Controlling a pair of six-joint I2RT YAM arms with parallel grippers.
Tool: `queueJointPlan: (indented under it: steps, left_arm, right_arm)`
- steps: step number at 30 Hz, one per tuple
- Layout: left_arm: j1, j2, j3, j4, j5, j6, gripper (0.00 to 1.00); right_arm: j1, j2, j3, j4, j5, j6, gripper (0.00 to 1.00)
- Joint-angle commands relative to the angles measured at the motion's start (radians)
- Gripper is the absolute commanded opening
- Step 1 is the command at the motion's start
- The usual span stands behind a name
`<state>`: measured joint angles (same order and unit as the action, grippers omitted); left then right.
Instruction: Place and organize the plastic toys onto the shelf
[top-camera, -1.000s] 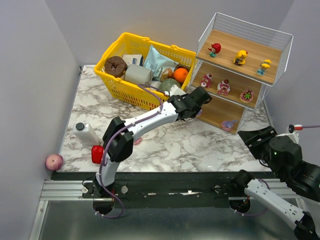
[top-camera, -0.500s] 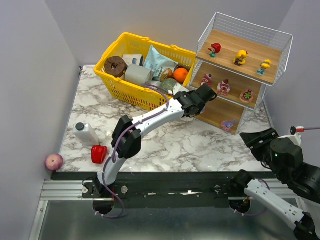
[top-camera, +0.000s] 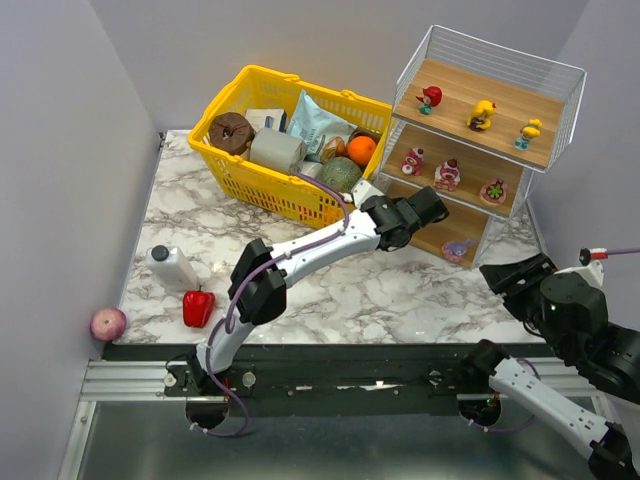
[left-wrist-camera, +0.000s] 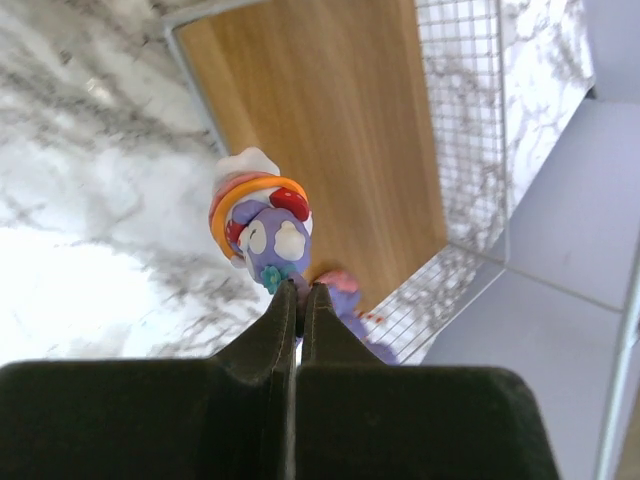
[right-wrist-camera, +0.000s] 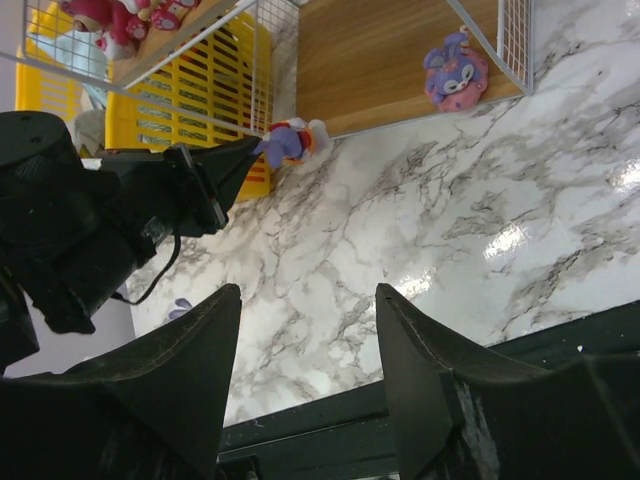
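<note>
Left hand (left-wrist-camera: 298, 289) pinches one purple toy (left-wrist-camera: 266, 238); seven toys (top-camera: 447, 174) on the shelf (top-camera: 508, 118).

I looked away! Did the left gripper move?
Yes. The left gripper, holding a purple bunny, moved right, away from the yellow basket, toward the shelf.

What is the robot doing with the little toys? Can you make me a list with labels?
Left pincer: shut on the purple plastic bunny with an orange hat
Bunny's place: by the front edge of the bottom wooden board of the white wire shelf
Right pincer: open, holding nothing
Top board: one red figurine, two yellow ducks
Middle board: three red-pink figurines
Bottom board: a second purple bunny
</note>
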<state>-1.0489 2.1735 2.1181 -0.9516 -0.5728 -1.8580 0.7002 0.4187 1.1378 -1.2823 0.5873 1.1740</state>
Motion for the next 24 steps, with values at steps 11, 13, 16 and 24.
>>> queueJointPlan:
  steps: [11,13,16,24]
  left_arm:
    - [-0.126,-0.314,-0.441,-0.059,-0.021,-0.236,0.02]
    - [-0.129,-0.317,-0.47,-0.062,-0.016,-0.257,0.03]
    - [-0.129,-0.322,-0.506,-0.078,-0.006,-0.3,0.09]
    - [-0.125,-0.365,-0.613,-0.012,0.01,-0.348,0.24]
  right_arm:
    - [0.004,0.043,-0.176,0.024,-0.145,0.051,0.7]
    - [0.004,0.029,-0.219,0.049,-0.178,0.068,0.71]
    - [0.004,0.038,-0.24,0.072,-0.21,0.082,0.71]
    - [0.004,0.086,-0.274,0.087,-0.233,0.032,0.74]
